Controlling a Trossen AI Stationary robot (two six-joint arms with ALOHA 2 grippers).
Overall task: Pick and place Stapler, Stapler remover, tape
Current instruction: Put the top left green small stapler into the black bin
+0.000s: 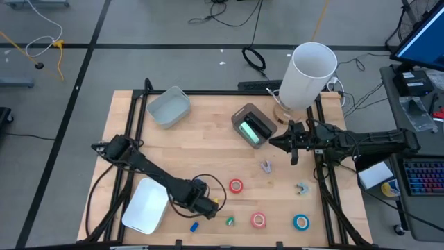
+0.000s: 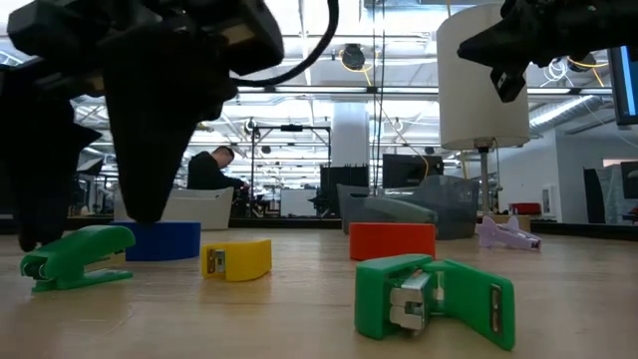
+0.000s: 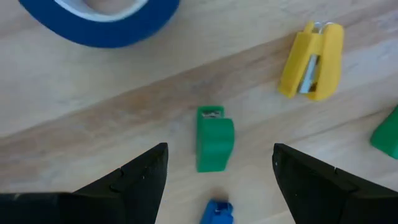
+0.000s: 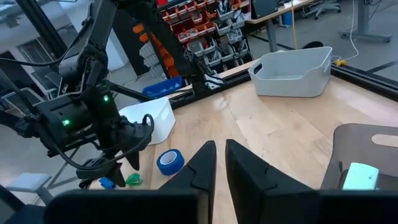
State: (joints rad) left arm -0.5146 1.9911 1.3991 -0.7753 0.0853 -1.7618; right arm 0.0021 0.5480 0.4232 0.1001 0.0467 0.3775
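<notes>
My left gripper [image 1: 208, 206] [image 3: 221, 147] hovers open over the table's near part. A small green stapler [image 3: 214, 138] lies flat on the wood below the gap between its fingers, untouched. Beside it lie a yellow mini stapler [image 3: 311, 60], a blue bit [image 3: 217, 213] and a blue tape roll [image 3: 99, 18]. Further tape rolls lie flat: red [image 1: 236, 185], pink [image 1: 259, 220] and blue [image 1: 300, 222]. Two staple removers [image 1: 266, 166] [image 1: 302, 188] rest right of centre. My right gripper [image 1: 274, 144] [image 4: 221, 144] is shut, empty and raised beside the grey tray [image 1: 253, 127].
A grey bin [image 1: 168, 107] sits at the far left and a white bin [image 1: 146, 206] at the near left. A tall white cylinder [image 1: 309, 73] stands at the far right. Another green mini stapler [image 1: 229, 221] [image 2: 434, 299] lies near the front edge. A person works in the room behind [image 2: 209, 170].
</notes>
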